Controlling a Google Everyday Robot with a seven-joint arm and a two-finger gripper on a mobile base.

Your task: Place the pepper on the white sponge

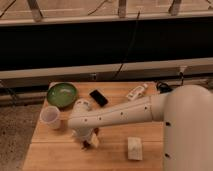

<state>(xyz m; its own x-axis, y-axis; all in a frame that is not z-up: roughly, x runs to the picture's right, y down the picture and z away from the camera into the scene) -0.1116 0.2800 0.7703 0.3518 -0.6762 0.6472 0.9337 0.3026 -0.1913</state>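
The white sponge (134,148) lies flat on the wooden table (55,150), front right of centre. My gripper (88,142) hangs at the end of the white arm (120,114), low over the table left of centre, about a hand's width left of the sponge. A small dark red tip, the pepper (87,145), shows at the gripper's lower end; most of it is hidden by the gripper.
A green bowl (62,94) sits at the back left, with a black phone (98,97) beside it. A translucent white cup (51,117) stands at the left. A white bottle (136,92) lies at the back right. A dark cable (162,87) lies at the right rear.
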